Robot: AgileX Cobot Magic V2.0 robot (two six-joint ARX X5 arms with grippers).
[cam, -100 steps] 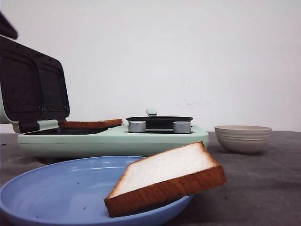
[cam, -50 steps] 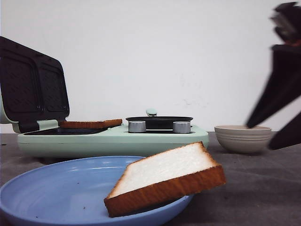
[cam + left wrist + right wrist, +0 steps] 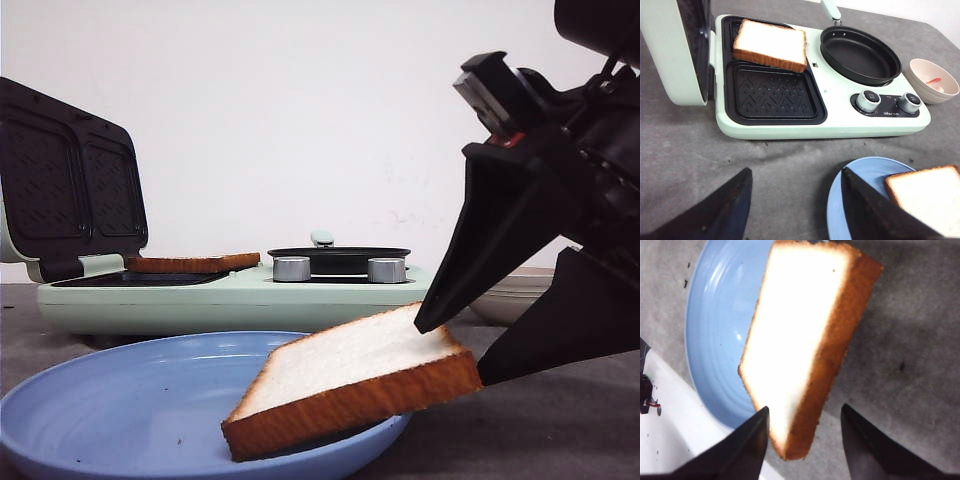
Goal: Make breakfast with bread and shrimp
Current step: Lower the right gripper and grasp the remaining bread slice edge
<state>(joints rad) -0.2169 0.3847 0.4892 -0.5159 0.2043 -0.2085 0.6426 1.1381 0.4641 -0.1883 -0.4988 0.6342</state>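
Observation:
One bread slice [image 3: 350,375] leans on the rim of a blue plate [image 3: 130,410], its corner overhanging the table. My right gripper [image 3: 450,352] is open, one finger on each side of that corner; the right wrist view shows the slice [image 3: 805,335] between my open gripper [image 3: 805,410], not clamped. The second slice [image 3: 770,44] lies in the far slot of the sandwich maker [image 3: 790,127]. A red shrimp tip [image 3: 933,80] shows in the beige bowl [image 3: 931,82]. My left gripper [image 3: 795,175] is open and empty above the table, beside the plate [image 3: 860,200].
The sandwich maker's lid [image 3: 70,180] stands open at the left. A black frying pan [image 3: 860,54] sits on its right half, above two knobs [image 3: 867,100]. The bowl [image 3: 510,298] is partly hidden behind my right gripper in the front view.
My right gripper has come in from the upper right and lowered to the bread slice's overhanging corner. The left arm left the front view's top left corner. The bread has not moved.

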